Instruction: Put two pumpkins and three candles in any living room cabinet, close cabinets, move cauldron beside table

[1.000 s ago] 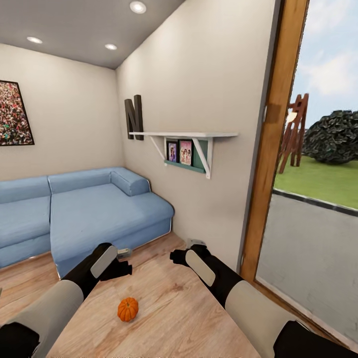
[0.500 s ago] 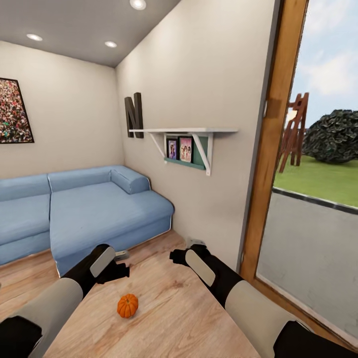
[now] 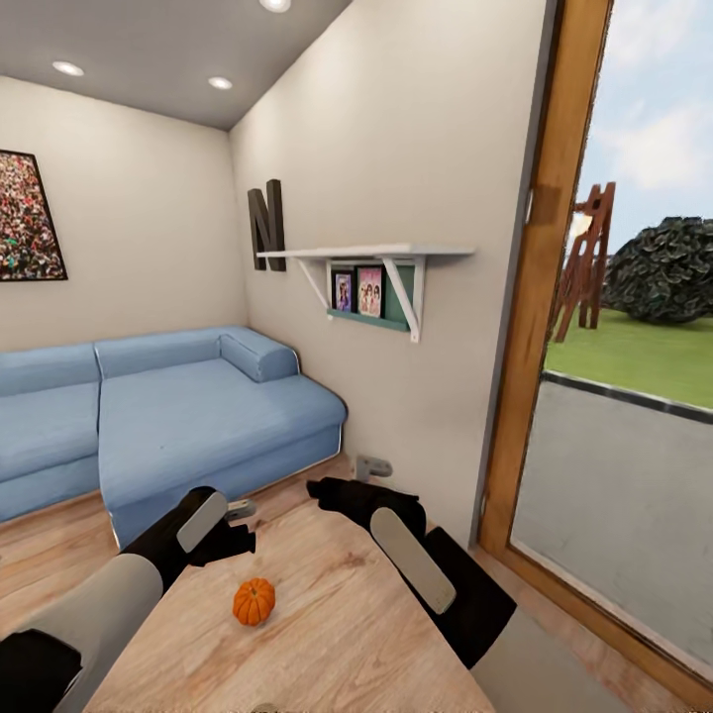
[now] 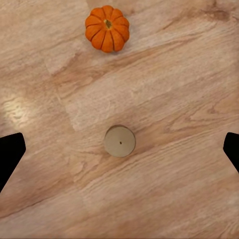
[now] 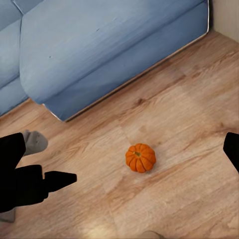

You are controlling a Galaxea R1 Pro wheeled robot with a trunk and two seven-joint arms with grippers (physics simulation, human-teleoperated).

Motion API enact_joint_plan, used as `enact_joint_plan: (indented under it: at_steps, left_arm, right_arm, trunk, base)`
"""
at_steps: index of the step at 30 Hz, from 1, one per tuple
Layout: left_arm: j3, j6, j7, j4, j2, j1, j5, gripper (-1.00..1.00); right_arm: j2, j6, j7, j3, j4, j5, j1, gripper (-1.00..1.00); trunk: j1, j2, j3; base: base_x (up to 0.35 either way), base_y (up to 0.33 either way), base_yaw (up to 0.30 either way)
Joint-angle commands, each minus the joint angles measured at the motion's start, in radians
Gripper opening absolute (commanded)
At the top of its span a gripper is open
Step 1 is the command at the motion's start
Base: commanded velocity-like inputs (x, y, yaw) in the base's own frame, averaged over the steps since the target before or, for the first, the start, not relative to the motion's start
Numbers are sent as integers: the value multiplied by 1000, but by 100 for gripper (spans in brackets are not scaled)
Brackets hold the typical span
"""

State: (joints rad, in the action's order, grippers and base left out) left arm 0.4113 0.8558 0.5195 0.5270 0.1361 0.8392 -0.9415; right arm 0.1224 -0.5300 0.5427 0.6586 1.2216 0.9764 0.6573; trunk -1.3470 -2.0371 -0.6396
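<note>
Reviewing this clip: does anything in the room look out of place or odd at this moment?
Yes, mildly: a pumpkin and a candle sit loose on the wooden floor near the blue sofa, both upright and intact. Nothing looks spilled or damaged.

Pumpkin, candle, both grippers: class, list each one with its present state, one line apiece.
pumpkin: upright on the wooden floor, stem up, not held.
candle: standing on end on the floor, apart from the pumpkin, not held.
left gripper: open, empty, above the candle, fingertips at either side of the left wrist view.
right gripper: open, empty, pointing down at the pumpkin, not touching it.
</note>
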Motion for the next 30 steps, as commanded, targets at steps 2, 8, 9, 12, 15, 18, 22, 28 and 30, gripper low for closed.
enact_joint_plan:
  at_steps: [2,8,9,12,15,18,22,28,30]
  left_arm:
    - [6,1,8,2,1,1,-11,100]
    - [6,-45,6,2,2,-4,-9,100]
    - [7,-60,4,2,2,-5,-8,100]
    - [10,-120,-37,1,4,-8,-8,100]
    - [14,-203,-97,-45,4,-13,-8,100]
    - [16,-277,-142,-127,4,-13,-7,100]
    - [18,-322,-207,-208,4,-14,-7,100]
    - [20,-366,-232,-235,4,-14,-7,100]
    - [20,-370,-234,-238,5,-14,-8,100]
  right_arm:
    - [-2,-1,9,1,7,8,-2,100]
    - [-5,-2,10,0,16,8,-8,100]
    - [-5,-2,10,0,17,8,-8,100]
    - [-7,-2,9,-1,18,8,-8,100]
    - [-19,-2,8,-1,20,9,-8,100]
    - [-26,-2,8,-1,23,9,-8,100]
    - [-30,-2,8,-1,24,9,-8,100]
    - [-31,-1,8,-1,33,9,-8,100]
    - [-32,-1,8,-1,39,9,-8,100]
  trunk:
    - [-8,-15,-8]
    - [-31,-57,-26]
    - [-34,-64,-29]
    - [-46,-85,-39]
    - [-57,-106,-48]
    - [-69,-127,-58]
    - [-84,-155,-70]
    - [-107,-197,-89]
    - [-115,-211,-95]
  base:
    - [0,0,0]
    - [0,0,0]
    - [0,0,0]
    - [0,0,0]
    - [0,0,0]
    - [0,0,0]
    - [0,0,0]
    - [0,0,0]
    - [0,0,0]
